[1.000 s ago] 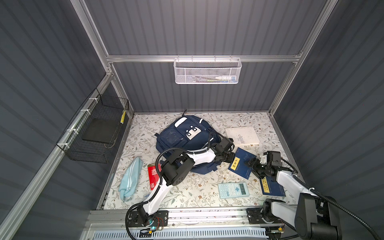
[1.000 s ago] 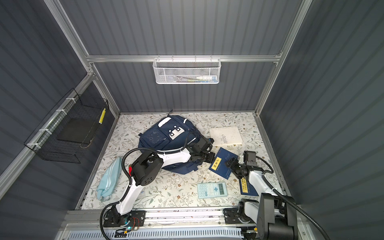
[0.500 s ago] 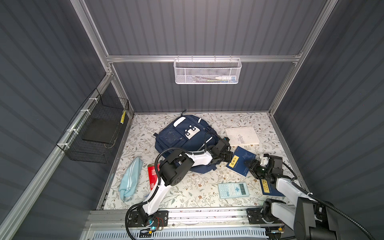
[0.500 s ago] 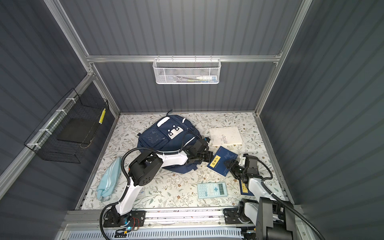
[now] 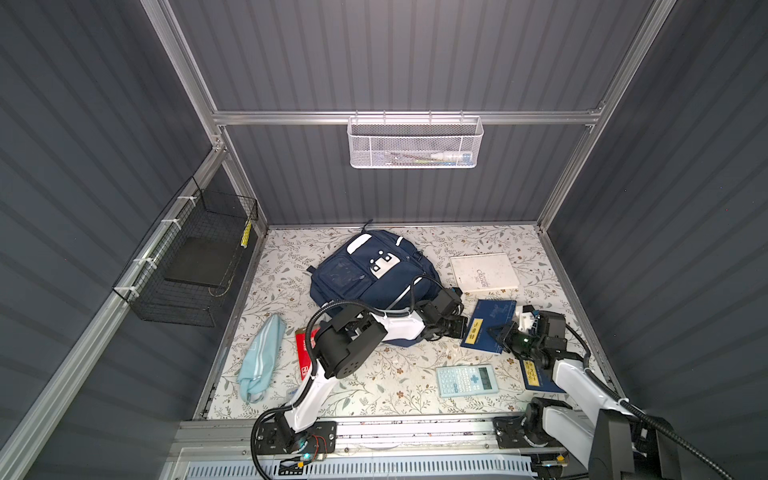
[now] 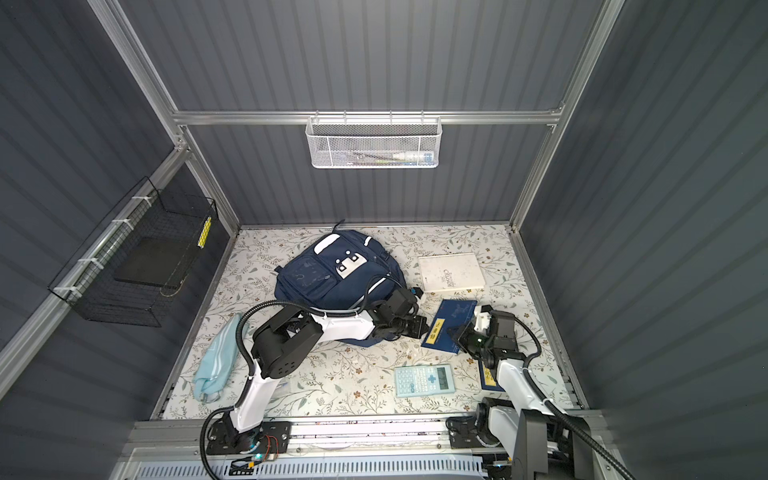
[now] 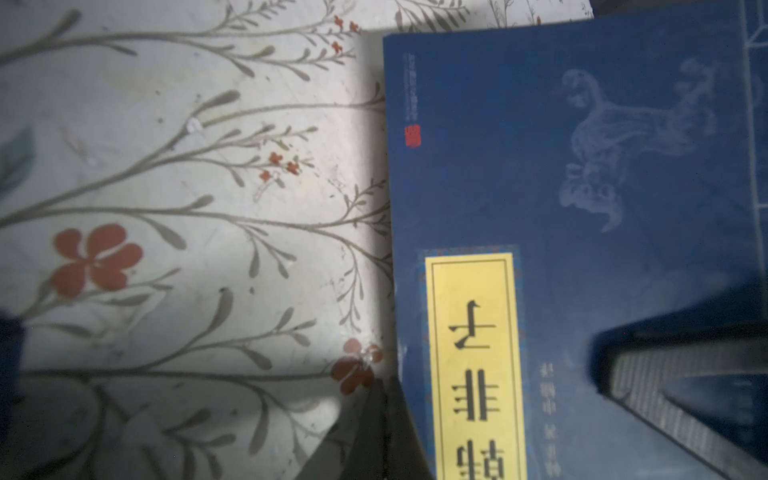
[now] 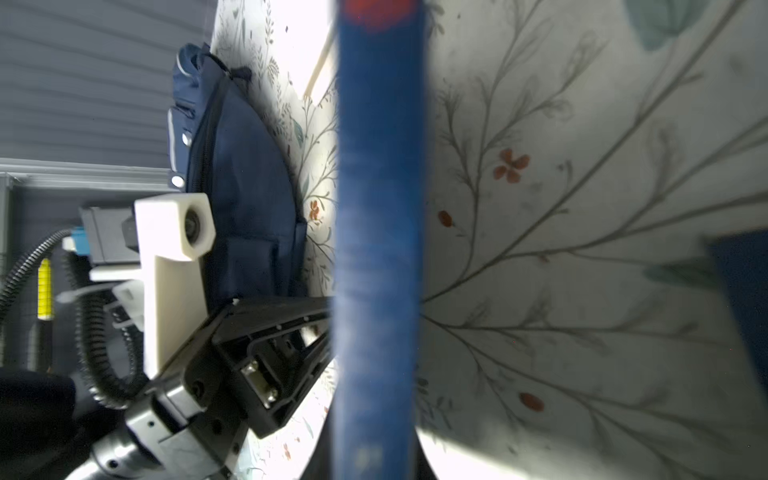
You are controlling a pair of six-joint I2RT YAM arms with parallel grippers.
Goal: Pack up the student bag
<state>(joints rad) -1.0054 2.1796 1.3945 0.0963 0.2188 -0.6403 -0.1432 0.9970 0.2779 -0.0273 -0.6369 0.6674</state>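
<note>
The blue book [image 5: 490, 324] is seen clamped by its edge in the right gripper [image 5: 498, 332]; the left gripper [image 5: 459, 327], at the opposite edge, is clenched shut. Such a thin edge hold could be lost and the book dropped if it is pulled unevenly. The student bag [image 5: 365, 274] is laid pockets-up by the back edge of the surface [image 5: 374, 390], its long axis run back-to-front, handle end rearward.

Counts: student bag [image 5: 361, 274] 1; blue books 2 (one blue book [image 5: 488, 322] in right gripper [image 5: 500, 332] fingers, second blue book [image 5: 536, 378] under the right arm); white book [image 5: 484, 272] 1; calculator [image 5: 467, 380] 1; pouch [image 5: 262, 357] 1; red pack [image 5: 301, 357] 1; white basket [image 5: 415, 143] 1; black basket [image 5: 187, 266] 1.
</note>
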